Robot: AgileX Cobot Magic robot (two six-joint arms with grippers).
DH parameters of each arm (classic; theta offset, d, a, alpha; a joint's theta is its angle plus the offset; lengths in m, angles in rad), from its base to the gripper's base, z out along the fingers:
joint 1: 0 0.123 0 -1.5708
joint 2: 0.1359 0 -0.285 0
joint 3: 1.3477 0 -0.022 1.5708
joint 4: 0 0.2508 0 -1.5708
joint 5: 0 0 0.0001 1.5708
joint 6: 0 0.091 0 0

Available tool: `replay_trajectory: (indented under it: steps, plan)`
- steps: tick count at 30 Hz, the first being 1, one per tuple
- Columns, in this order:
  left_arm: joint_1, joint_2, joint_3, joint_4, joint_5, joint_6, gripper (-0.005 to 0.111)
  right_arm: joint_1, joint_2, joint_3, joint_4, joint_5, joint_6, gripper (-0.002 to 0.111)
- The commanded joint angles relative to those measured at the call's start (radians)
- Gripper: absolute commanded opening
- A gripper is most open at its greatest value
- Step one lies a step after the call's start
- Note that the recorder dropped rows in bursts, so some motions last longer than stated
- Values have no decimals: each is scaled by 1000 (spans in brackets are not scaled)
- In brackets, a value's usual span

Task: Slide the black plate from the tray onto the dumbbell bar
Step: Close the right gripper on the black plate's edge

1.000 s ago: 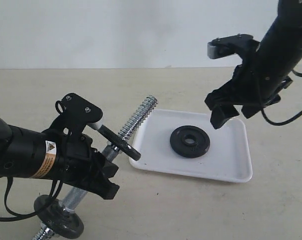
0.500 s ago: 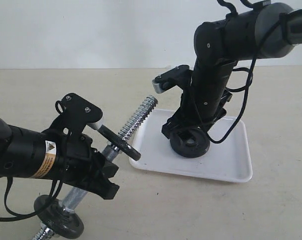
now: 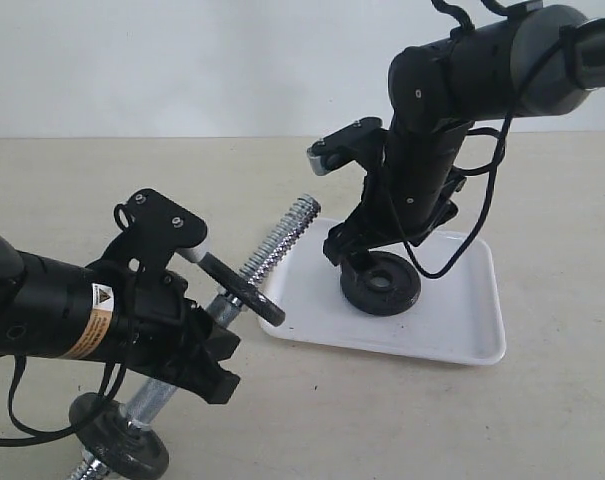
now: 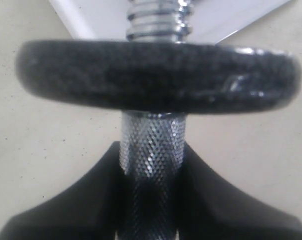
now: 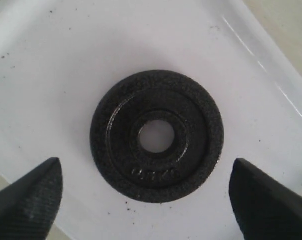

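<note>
Black plate (image 3: 380, 285) lies flat on the tray (image 3: 462, 325), right of centre in the exterior frame. Iron-looking, so likely heavy, rigid, thin-edged: pinch it across the rim. Right gripper (image 5: 146, 167) jaws stand apart, flanking it; left gripper (image 4: 151, 155) jaws clamp the dumbbell bar (image 3: 274, 243).

A beige table (image 3: 542, 420) meets a white wall (image 3: 182, 60).
</note>
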Motion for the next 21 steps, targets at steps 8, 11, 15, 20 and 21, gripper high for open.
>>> replay_trajectory:
  steps: [8,11,15,20,21]
  plan:
    - [1,-50,-28,-33,4,-21,4,1,10,-6,-9,-15,25,95]
    - [1,-50,-28,-33,4,-21,4,1,35,-6,-9,-8,25,94]
    - [1,-50,-28,-33,4,-21,4,1,73,-6,-9,11,25,94]
    - [1,-50,-28,-33,4,-21,4,1,99,-6,-11,11,25,94]
    - [1,-50,-28,-33,4,-21,4,1,101,-6,-13,11,25,94]
